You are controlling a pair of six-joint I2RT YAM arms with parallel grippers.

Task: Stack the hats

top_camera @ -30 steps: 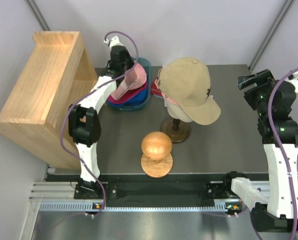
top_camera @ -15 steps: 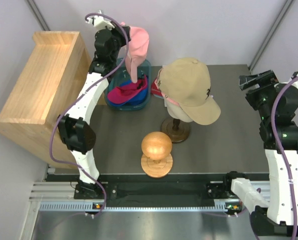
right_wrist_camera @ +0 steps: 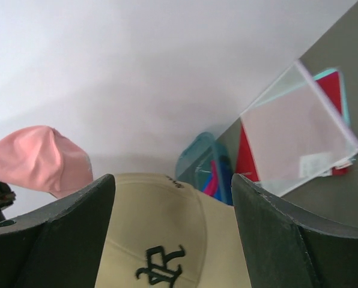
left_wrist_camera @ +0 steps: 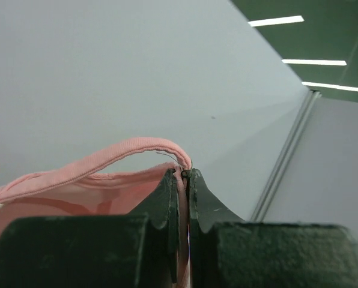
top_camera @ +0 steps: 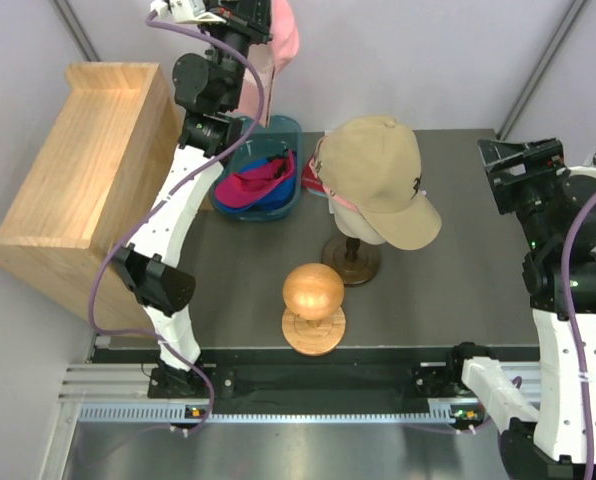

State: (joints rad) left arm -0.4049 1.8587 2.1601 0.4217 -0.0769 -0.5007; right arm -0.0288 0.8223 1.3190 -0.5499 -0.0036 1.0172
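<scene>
bright, even overhead light; soft shadows, close foregrounds blurred.

You're seeing: table (top_camera: 458,300) carrying three things | bin (top_camera: 294,140) sitting far left | head stand (top_camera: 351,263) standing mid-table | ball stand (top_camera: 313,341) sitting just beside it, nearer you

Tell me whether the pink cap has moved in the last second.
Yes. Pinched in the shut left pincer, the pink cap has risen out of the blue bin and now hangs above its far rim.
</scene>
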